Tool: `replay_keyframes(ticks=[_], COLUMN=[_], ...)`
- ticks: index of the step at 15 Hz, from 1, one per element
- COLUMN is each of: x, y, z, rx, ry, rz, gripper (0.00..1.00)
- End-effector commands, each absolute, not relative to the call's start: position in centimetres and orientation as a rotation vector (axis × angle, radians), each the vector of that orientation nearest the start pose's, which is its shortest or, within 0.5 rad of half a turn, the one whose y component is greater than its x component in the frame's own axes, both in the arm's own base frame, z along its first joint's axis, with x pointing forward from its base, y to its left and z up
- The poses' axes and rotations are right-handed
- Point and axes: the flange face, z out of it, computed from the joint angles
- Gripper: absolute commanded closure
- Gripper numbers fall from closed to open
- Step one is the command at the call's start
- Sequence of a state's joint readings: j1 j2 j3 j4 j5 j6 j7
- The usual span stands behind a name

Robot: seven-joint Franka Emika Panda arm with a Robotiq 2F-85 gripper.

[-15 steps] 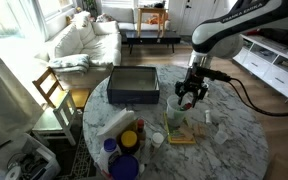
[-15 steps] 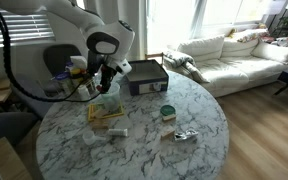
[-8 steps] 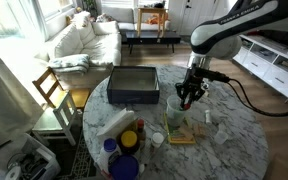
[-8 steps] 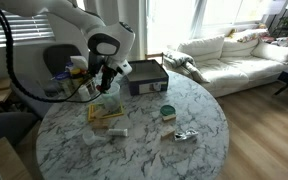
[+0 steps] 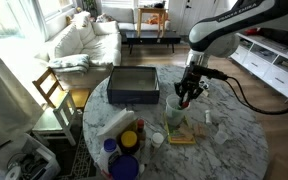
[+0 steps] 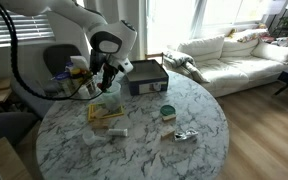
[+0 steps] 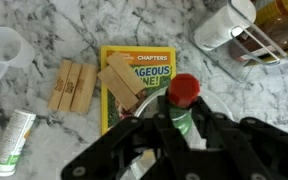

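Note:
My gripper [image 7: 184, 125] is shut on a small green bottle with a red cap [image 7: 184, 92], held upright with the cap pointing up. It is still partly inside a clear plastic cup on the round marble table [image 5: 234, 140]. In both exterior views the gripper [image 5: 187, 97] [image 6: 106, 80] is at the cup, off the middle of the table. Under the cup lies a yellow National Geographic book [image 7: 144, 70] with wooden blocks [image 7: 119, 78] on it. More wooden blocks [image 7: 72, 86] lie to its left.
A black box [image 5: 134, 85] stands at the table's far side. A white cup [image 7: 4, 45], a small tube [image 7: 12, 140] and a clear jar [image 7: 224, 25] lie around the book. A crumpled plastic bag [image 5: 114, 122] and bottles [image 5: 127, 140] crowd one edge.
My gripper has shifted slightly sideways toward the plastic cup and closed on the bottle. Nothing on the table has moved.

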State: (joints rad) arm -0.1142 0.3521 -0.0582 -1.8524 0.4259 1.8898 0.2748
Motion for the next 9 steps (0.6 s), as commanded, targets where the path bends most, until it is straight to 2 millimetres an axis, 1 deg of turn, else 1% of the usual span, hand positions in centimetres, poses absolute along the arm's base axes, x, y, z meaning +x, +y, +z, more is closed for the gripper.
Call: replay_keyframes(ticks=[1,2,4,9], x=[60.1,60.1,60.0,60.3], y=[-7.3,-7.4,-7.6,-8.5], z=[33.1,33.6,35.4,40.6], rx=[-2.602,-2.602,-2.594,-2.545], ry=[0.889,0.885,0.865,0.832], rz=[0.539,0.563,0.626,0.741], gripper=[0.93,0.93,0.93,0.93])
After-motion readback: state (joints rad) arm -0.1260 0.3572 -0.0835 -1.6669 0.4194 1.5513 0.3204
